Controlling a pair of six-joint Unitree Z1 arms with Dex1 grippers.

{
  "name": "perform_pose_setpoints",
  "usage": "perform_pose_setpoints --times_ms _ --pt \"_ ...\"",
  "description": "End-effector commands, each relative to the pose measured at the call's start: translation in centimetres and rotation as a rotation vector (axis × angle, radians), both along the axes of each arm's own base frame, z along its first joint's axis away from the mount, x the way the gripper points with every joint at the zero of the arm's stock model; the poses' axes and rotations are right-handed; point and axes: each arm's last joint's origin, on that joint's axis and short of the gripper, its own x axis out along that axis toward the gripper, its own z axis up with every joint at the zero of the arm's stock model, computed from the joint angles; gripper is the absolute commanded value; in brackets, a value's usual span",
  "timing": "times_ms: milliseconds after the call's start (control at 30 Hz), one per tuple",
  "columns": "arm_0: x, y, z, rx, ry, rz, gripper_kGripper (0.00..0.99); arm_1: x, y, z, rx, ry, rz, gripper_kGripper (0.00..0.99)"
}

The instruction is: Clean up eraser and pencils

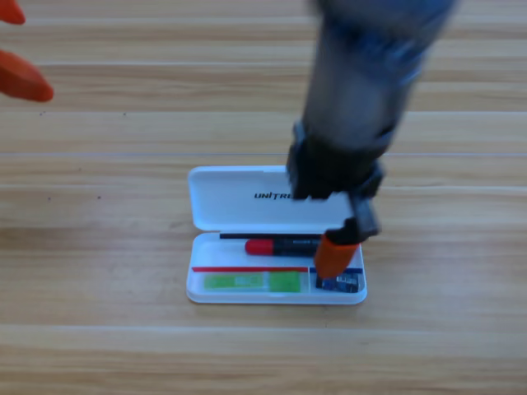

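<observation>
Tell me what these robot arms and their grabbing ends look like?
The right arm is a thick grey tube ending in a blocky black end effector with orange, tapered jaws. Of the left arm, only the end effector shows at the upper left corner: two rounded orange jaw tips. No cables or markings are visible on either.

Wooden table [99, 247], open white case [239, 197] directly on it

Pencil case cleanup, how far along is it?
Looks nearly done: the marker, the highlighter and the eraser all lie inside the open white case. The right pincer is well above the case; the left pincer waits top left. The lid isn't closed yet.
</observation>
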Motion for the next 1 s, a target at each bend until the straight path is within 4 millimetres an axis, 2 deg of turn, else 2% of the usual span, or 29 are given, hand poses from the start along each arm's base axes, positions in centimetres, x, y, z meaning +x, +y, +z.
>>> perform_pose_setpoints --times_ms 33,167,300,400,633,700,767,833,933,967,1000 --pt "3.6 -0.9 -0.1 -0.013 -0.013 0.023 0.990 -8.0 -7.6 9.9 0.245 0.000 0.071 0.971" --pt "7.6 -2.6 -0.9 -0.078 -0.026 -0.009 0.989 -9.4 -11.2 10.1 0.395 0.056 0.041 0.971" --pt "12.1 -3.8 -3.1 -0.156 -0.015 -0.010 0.989 -10.0 -14.5 9.3 0.573 0.040 -0.020 0.971" --pt "15.0 -4.4 -4.3 -0.196 0.014 0.012 0.985 -10.7 -15.4 8.1 0.614 0.060 -0.020 0.971" --pt "18.2 -4.7 -8.1 -0.263 0.091 -0.013 0.850 -11.1 -15.5 6.4 0.623 0.126 0.010 0.971" --pt "18.6 -4.9 -9.5 -0.260 0.109 -0.039 0.759 -11.2 -15.6 6.2 0.629 0.125 0.011 0.971" --pt "18.6 -5.0 -11.0 -0.264 0.130 -0.079 0.629 -11.2 -15.7 6.1 0.632 0.123 0.011 0.971" --pt "18.4 -5.1 -12.7 -0.265 0.149 -0.133 0.456 -11.3 -15.9 6.2 0.636 0.121 0.012 0.971" --pt "17.8 -5.1 -15.4 -0.254 0.165 -0.189 0.146 -11.4 -16.1 6.4 0.643 0.117 0.012 0.971" --pt "17.7 -5.1 -16.2 -0.250 0.174 -0.199 0.012 -11.4 -16.0 6.3 0.641 0.118 0.013 0.971" --pt "17.5 -5.1 -17.0 -0.252 0.182 -0.207 0.000 -11.3 -16.0 6.3 0.643 0.117 0.012 0.971"
